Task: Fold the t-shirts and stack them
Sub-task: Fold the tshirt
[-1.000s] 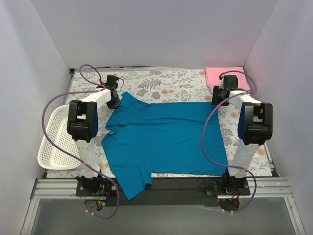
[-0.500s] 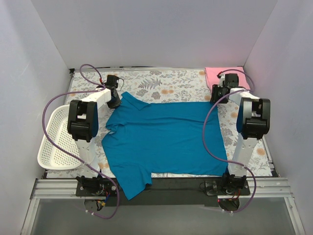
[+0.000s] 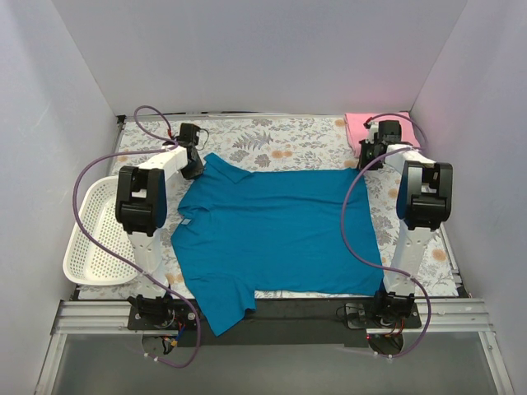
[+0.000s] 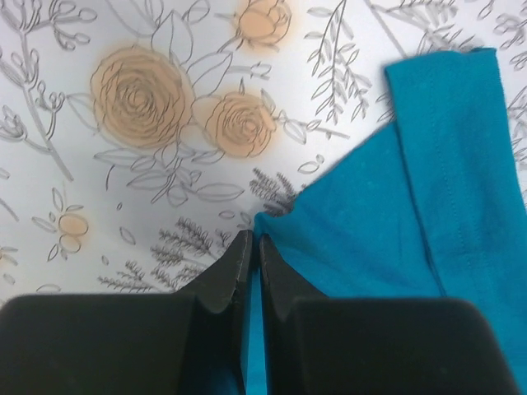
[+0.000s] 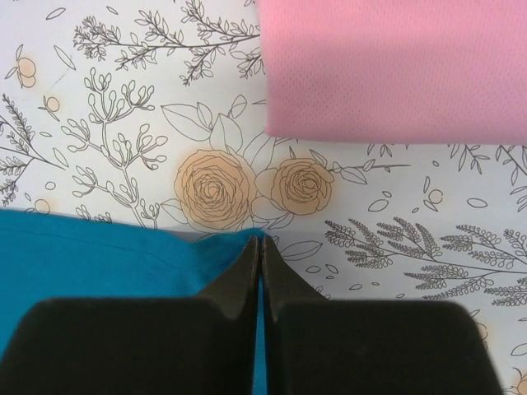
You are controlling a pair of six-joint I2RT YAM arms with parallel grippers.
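Observation:
A teal-blue t-shirt (image 3: pixel 276 230) lies spread flat on the floral cloth, its near sleeve hanging over the front edge. My left gripper (image 3: pixel 194 169) is shut on the shirt's far-left corner by the sleeve; in the left wrist view teal cloth (image 4: pixel 387 222) runs between the black fingertips (image 4: pixel 241 255). My right gripper (image 3: pixel 366 162) is shut on the shirt's far-right hem corner, with teal cloth (image 5: pixel 99 247) pinched at the tips (image 5: pixel 247 255). A folded pink t-shirt (image 3: pixel 366 125) lies at the far right corner, just beyond the right gripper, and shows large in the right wrist view (image 5: pixel 395 66).
A white lattice basket (image 3: pixel 92 234) stands at the table's left edge beside the left arm. Purple cables loop off both arms. White walls close in the back and both sides. The floral tablecloth (image 3: pixel 280 144) is bare beyond the shirt's far edge.
My right gripper moved a little toward the far edge and closed on the teal shirt's far-right corner. The left gripper stays shut on its corner, which shifted slightly.

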